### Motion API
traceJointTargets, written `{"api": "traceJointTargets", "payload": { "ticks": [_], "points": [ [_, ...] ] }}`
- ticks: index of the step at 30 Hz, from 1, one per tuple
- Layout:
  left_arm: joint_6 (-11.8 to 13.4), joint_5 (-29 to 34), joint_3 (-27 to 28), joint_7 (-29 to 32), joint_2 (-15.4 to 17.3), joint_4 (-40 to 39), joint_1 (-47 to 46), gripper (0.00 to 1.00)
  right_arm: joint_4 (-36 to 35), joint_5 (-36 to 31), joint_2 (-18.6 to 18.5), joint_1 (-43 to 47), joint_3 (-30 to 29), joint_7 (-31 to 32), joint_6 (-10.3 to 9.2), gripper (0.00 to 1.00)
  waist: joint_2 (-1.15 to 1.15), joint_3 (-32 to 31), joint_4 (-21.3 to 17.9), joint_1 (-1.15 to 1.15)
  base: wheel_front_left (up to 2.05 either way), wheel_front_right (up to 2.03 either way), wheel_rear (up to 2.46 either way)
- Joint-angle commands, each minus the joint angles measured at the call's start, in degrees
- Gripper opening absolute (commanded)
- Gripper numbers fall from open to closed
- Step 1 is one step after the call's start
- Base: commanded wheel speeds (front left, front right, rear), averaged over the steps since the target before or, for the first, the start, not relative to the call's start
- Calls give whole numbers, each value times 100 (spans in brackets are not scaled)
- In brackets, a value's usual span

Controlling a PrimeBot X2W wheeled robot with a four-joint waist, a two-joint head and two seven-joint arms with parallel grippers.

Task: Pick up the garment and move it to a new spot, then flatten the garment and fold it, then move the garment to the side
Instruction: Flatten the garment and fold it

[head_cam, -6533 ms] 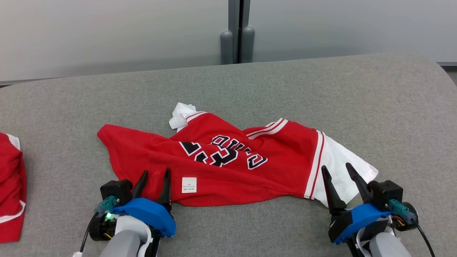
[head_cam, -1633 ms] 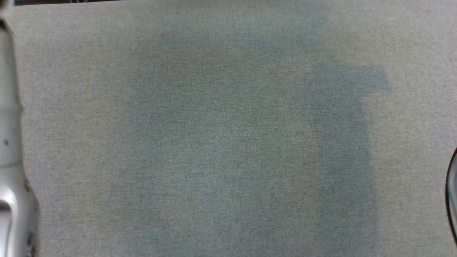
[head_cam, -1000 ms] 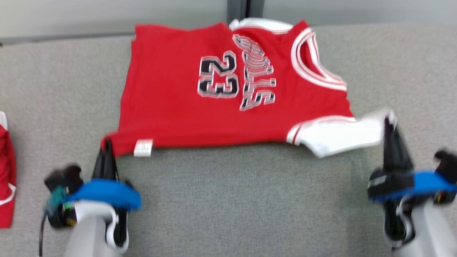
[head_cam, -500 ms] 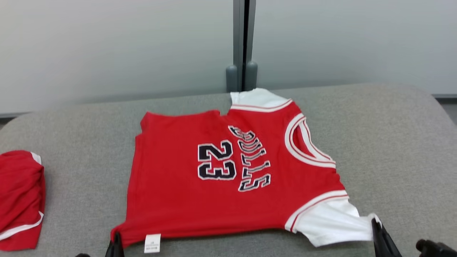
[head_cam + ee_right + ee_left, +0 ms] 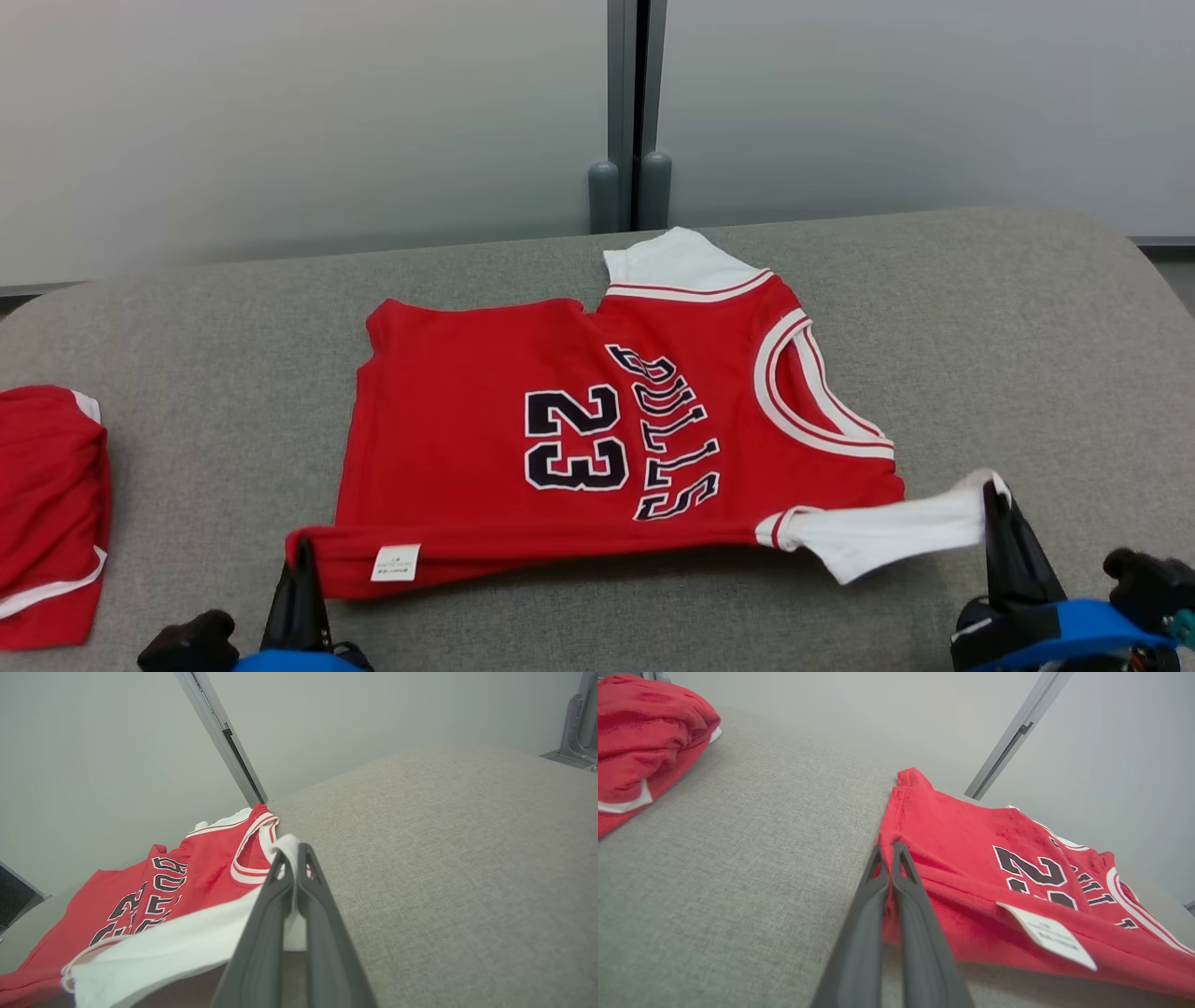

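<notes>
The garment (image 5: 523,448) is a red jersey with white sleeves and black "23" lettering, spread face up on the grey table (image 5: 1027,308). Its near edge is lifted off the surface. My left gripper (image 5: 301,553) is shut on the near hem corner beside the white label (image 5: 396,563). In the left wrist view the left gripper (image 5: 888,845) pinches the red hem of the garment (image 5: 971,858). My right gripper (image 5: 995,493) is shut on the tip of the near white sleeve (image 5: 887,534). The right wrist view has the right gripper (image 5: 293,851) clamped on that sleeve (image 5: 177,942).
A second red garment (image 5: 47,504) lies bunched at the table's left edge, also seen in the left wrist view as a red heap (image 5: 640,737). A pale wall with a grey vertical post (image 5: 630,112) rises behind the table's far edge.
Half a second ago the jersey's near edge lay lower and both grippers were mostly below the picture; now both have risen, lifting hem corner and sleeve tip. The camera has shifted slightly.
</notes>
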Motion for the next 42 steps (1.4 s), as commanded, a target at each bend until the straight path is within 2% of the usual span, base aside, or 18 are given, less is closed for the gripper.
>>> {"api": "traceJointTargets", "payload": {
  "ticks": [1, 11, 20, 28, 29, 30, 38, 42],
  "points": [
    [29, 39, -68, -16, 16, -42, -219, 0, 18, -56, 5, -249, -10, -33, -1, 0, 1, 113, 54, 1, 0, 0, 0],
    [48, 307, -612, -15, 18, 556, -1299, 0, 724, -457, -75, -1790, 40, -32, -1, 0, 1, 719, 200, 1, 0, 0, 0],
    [38, 483, -557, -16, 16, 938, -2001, 0, 1391, -834, -109, -2663, -200, -33, -1, 0, 1, 1084, 277, 1, 0, 0, 0],
    [8, 645, -517, -16, 14, 1238, -2464, 0, 1786, -1192, -76, -3032, -225, -32, -1, 2, 1, 1267, 328, 1, 0, 0, 0],
    [-4, 673, -512, -16, 15, 1269, -2488, 47, 1797, -1215, -54, -3051, -222, -33, -1, 100, 1, 1279, 323, 1, 0, 0, 0],
    [-10, 679, -520, -15, 13, 1286, -2504, 100, 1739, -1253, -36, -3063, -204, -33, -1, 100, 1, 1286, 318, 1, 0, 0, 0],
    [235, 495, -330, -16, 12, 652, -1953, 100, 1058, -1217, 24, -2280, -282, -32, -1, 100, 1, 1175, 274, 1, 0, 0, 0],
    [327, 371, -457, -16, 13, 453, -1552, 100, 1269, -1131, -48, -1709, -231, -32, -1, 100, 1, 1052, 258, 1, 0, 0, 0]
  ]
}}
